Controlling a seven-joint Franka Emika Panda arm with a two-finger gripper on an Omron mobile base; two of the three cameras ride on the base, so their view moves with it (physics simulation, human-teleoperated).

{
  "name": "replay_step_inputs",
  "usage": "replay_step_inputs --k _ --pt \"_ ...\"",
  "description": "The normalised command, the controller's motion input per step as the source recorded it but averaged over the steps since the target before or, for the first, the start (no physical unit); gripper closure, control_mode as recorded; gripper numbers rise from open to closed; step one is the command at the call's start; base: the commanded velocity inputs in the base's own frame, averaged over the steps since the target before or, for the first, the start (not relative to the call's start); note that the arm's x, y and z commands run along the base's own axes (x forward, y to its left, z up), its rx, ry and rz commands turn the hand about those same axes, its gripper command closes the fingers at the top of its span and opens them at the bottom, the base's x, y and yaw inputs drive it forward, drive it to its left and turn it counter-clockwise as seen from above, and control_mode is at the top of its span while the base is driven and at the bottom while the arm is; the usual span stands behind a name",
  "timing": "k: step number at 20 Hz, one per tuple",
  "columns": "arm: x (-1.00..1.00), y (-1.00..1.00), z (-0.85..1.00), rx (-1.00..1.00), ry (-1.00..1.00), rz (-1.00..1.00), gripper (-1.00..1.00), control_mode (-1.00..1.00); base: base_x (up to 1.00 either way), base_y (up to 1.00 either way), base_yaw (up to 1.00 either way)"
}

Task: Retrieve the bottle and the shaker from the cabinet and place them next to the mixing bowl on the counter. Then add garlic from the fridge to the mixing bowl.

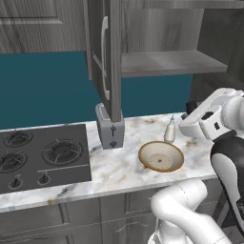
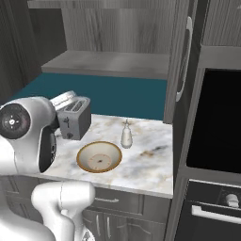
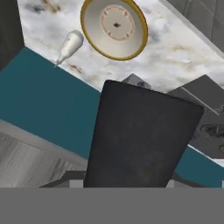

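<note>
The bottle [image 1: 169,129], a pale, pear-shaped vessel with a narrow pointed neck, stands upright on the tabletop [image 1: 119,169] just beside the mixing bowl [image 1: 161,156], on the wall side of it. That part of the job looks done. In the hand view the bottle [image 3: 69,46] and the bowl [image 3: 114,27] lie side by side, close but apart.

The shaker [image 3: 142,140] appears to be the large dark, matte, slightly tapering cylinder that stands in the foreground of the hand view, right in front of the camera. My reading is that the end effector is closed around it and carrying it (the fingertips themselves show at either side of it, though the grip is a judgement, not something plainly seen). It is not yet set down, so placing it by the bowl is left to do, and after that the garlic from the fridge.

The bowl is shallow and round, cream inside with a speckled centre and an ochre rim, and it holds nothing. The tabletop is glossy white marble with brown and grey veining. On it stands a boxy brushed-metal toaster [image 1: 110,126] with two slots, and left of that a flat black cooktop [image 1: 43,155] with ringed burners. Above hangs the cabinet [image 1: 167,62], grey wood grain, its door [image 1: 106,52] swung open and its shelf bare. The wall behind is flat teal.
</note>
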Motion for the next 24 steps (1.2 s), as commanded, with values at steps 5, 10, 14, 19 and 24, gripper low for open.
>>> replay_step_inputs --k 5,10,14,19,24 --pt "-0.01 0.09 -0.55 0.00 0.01 -0.18 1.00 -1.00 0.00 0.00 0.00" --pt "0.00 0.00 -0.61 0.00 0.00 -0.20 1.00 -1.00 0.00 0.00 0.00" --pt "0.00 0.02 -0.54 -0.01 0.00 -0.21 1.00 -1.00 0.00 0.00 0.00" --pt "0.00 0.03 -0.51 -0.02 -0.01 -0.22 1.00 -1.00 0.00 0.00 0.00" --pt "0.00 0.00 -0.44 0.00 -0.03 -0.24 1.00 -1.00 0.00 0.00 0.00"
